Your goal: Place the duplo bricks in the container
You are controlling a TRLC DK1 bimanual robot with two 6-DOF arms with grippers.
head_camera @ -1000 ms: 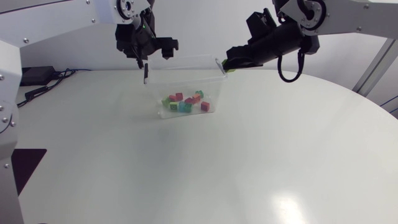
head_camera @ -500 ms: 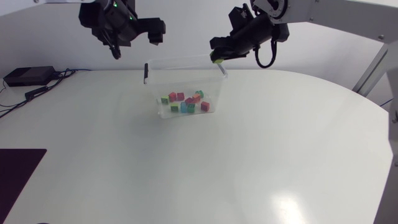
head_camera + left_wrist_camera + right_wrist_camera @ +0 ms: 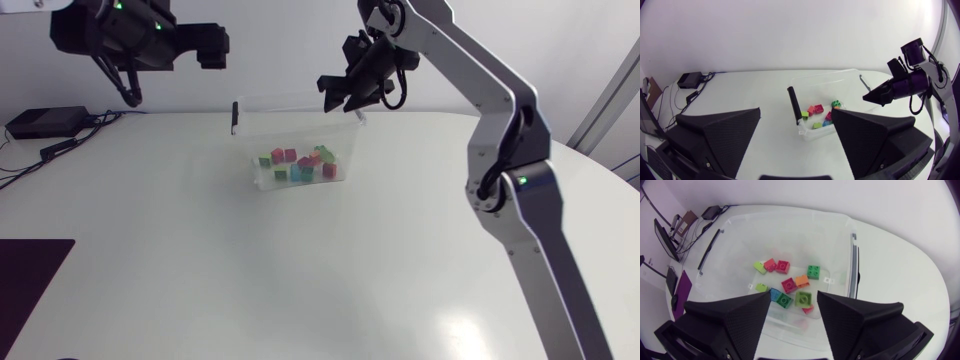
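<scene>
A clear plastic container stands at the back middle of the table with several coloured duplo bricks on its floor. My right gripper hangs open over the container's far right rim, nothing between its fingers. Straight below the right gripper the right wrist view shows the bricks, among them a lime one, a red one and a green one. My left gripper is high up to the left of the container, wide open and empty. From the left gripper the container lies ahead, with my right gripper above its rim.
A black clip sits on the container's left rim, and a second one runs along the opposite rim. A black box with cables lies at the table's far left edge. The broad white tabletop stretches in front of the container.
My right gripper moved left over the container and opened; the green brick it carried is no longer in its fingers. My left gripper rose and drew away to the left, opening wider.
</scene>
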